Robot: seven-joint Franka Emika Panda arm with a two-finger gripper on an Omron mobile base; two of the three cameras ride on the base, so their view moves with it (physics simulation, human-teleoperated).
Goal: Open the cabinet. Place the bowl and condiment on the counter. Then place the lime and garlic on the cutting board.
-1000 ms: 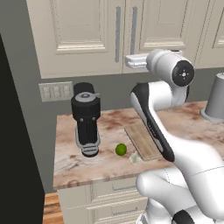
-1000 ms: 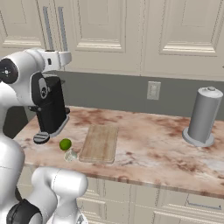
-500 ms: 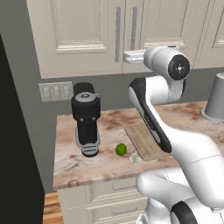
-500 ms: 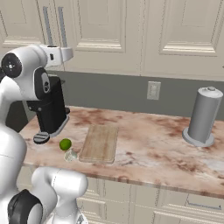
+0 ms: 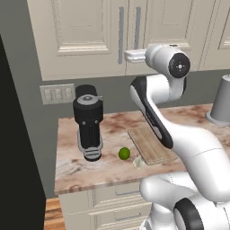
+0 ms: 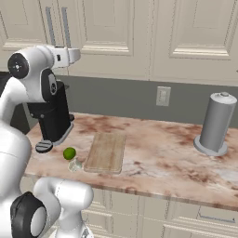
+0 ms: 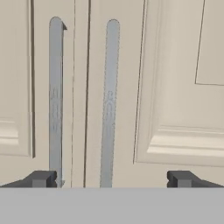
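Lime (image 6: 69,153) lies left of cutting board (image 6: 106,152).

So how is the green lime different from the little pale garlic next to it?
The lime is bright green and smoothly round; the garlic is whitish and lumpy. The lime looks a bit bigger than the garlic. The lime sits nearer the black coffee machine; the garlic lies closer to the counter edge. Both rest on the counter, beside the cutting board, not on it.

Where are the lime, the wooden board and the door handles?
Lime (image 5: 124,153): left base view, middle of the fruit.
Board (image 6: 106,151): right base view, centre of its top face.
Handle (image 7: 109,105): hand view, mid-length of the right bar.
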